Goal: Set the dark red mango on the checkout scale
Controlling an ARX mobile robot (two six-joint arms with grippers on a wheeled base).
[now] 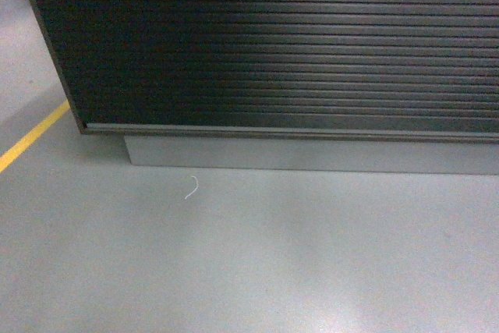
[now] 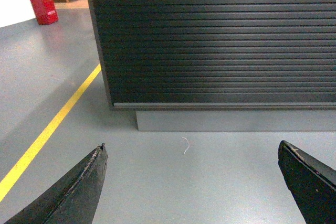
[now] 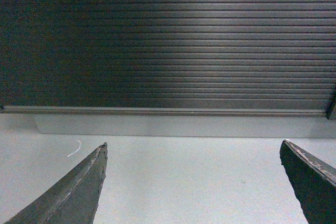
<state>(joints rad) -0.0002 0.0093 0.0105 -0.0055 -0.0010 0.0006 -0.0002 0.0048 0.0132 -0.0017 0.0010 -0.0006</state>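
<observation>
Red crate (image 2: 43, 3): a red plastic crate is standing far at the top left, on the floor; only the left wrist view is showing it.
Yellow line (image 2: 52, 125): a yellow painted stripe is running over the grey floor (image 1: 249, 271), left of the counter; the right wrist view is not showing it.
White thread (image 1: 192, 188): a small curled white thread is lying on the floor, just before the plinth; all three views are showing it.
Left gripper (image 2: 191, 182): its two dark fingers are spreading wide apart above the floor, holding nothing.
Checkout (image 1: 281, 44): the dark counter with the horizontally ribbed front is filling the upper part of every view; its grey plinth (image 1: 312, 154) is sitting under it.
Right gripper (image 3: 193, 182): its dark fingers are also standing wide apart, pinching nothing.
Cut off: the top of the counter is lying outside every view, so the dark red mango and the scale are not showing anywhere.
</observation>
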